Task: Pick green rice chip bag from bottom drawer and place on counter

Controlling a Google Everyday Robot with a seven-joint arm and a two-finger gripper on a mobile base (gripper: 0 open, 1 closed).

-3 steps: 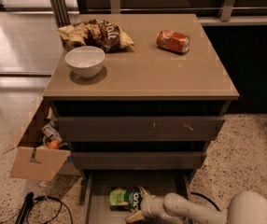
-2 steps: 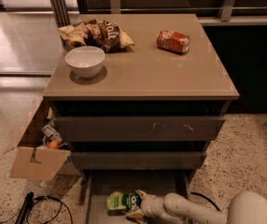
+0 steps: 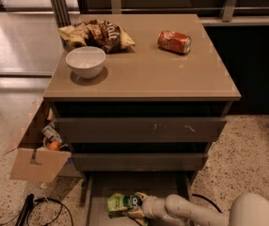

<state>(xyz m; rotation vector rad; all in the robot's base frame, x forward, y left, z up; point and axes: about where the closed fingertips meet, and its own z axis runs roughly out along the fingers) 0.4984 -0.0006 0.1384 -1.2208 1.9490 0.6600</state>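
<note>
— Where was the green rice chip bag (image 3: 119, 204)?
— It lay on the floor of the bottom drawer (image 3: 97, 188), which stood pulled out, towards the front and about the middle of its width.
— And the gripper (image 3: 137, 206)?
— Down in that same drawer, at the bag's right end. One finger showed above the dark round logo and one below it, so the jaws were closing on that end of the bag. The pale arm (image 3: 186, 211) ran off to the lower right.
— What sat on the counter (image 3: 148, 76)?
— A white bowl (image 3: 85, 62) near the left front, a brown chip bag (image 3: 99, 33) just behind it, and an orange can (image 3: 174, 41) on its side at the back right.
— Anything beside the cabinet?
— An open cardboard box (image 3: 38, 164) on the floor to the left, with black cables (image 3: 35, 208) in front of it.
</note>
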